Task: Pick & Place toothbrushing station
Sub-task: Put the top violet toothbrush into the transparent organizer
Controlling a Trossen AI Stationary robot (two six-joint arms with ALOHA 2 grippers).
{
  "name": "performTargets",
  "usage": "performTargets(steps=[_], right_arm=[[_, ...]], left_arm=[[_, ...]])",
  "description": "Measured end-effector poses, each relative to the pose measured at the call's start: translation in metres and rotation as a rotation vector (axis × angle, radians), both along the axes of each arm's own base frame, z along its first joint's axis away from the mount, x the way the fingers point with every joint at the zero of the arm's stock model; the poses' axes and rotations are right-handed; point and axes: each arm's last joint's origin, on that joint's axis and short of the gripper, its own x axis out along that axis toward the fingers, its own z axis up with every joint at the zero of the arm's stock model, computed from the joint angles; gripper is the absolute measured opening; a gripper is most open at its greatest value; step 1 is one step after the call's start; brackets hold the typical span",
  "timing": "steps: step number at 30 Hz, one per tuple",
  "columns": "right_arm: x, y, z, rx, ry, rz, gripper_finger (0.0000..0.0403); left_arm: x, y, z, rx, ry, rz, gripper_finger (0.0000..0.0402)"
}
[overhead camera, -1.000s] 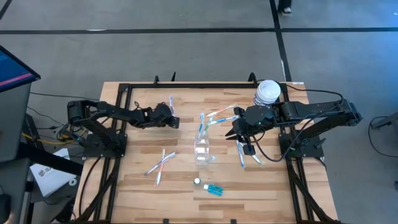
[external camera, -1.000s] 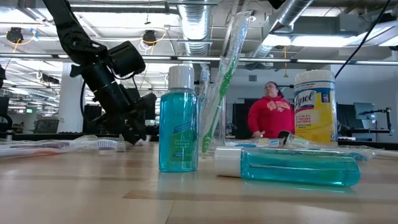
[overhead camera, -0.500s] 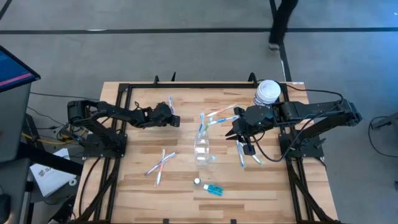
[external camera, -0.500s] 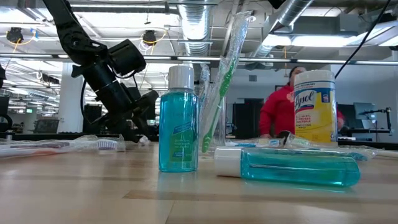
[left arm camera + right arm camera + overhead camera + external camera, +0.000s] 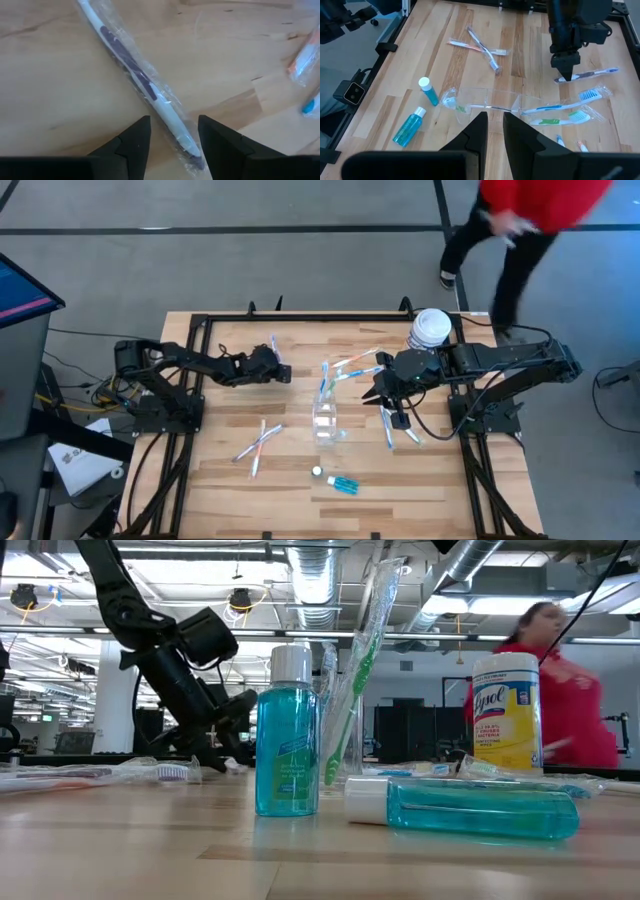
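The left hand [image 5: 170,137] sits low over the wooden surface [image 5: 230,420], its dark fingers [image 5: 132,142] apart, straddling one end of a thin white-and-purple toothbrush [image 5: 137,82] sealed in crinkled clear wrap; it was a little narrower a second ago. The right hand [image 5: 492,135] hovers with its fingers narrowly apart, holding nothing. Just ahead of it stands the clear tumbler [image 5: 485,102], and several wrapped brushes [image 5: 560,112] lie on the planks to one side. Beyond the tumbler are a small upright bottle of teal liquid with a white cap [image 5: 286,730] and a larger one on its side [image 5: 465,805]. A yellow canister [image 5: 506,710] stands behind the right hand. A person in red [image 5: 530,220] has walked into the high view beside the surface.
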Motion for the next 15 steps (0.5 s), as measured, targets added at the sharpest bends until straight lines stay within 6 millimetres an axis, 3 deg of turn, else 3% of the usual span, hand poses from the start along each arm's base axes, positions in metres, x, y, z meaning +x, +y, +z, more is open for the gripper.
performTargets(steps=[8,15], right_arm=[[-0.0002,0.0,-0.0003,-0.001,0.004,0.0,0.0052],[-0.0002,0.0,-0.0003,-0.001,0.004,0.0,0.0052]], left_arm=[[0.0013,0.0011,0.0006,0.016,-0.022,0.005,0.0155],[0.0009,0.001,0.0,0.012,-0.019,0.006,0.0102]])
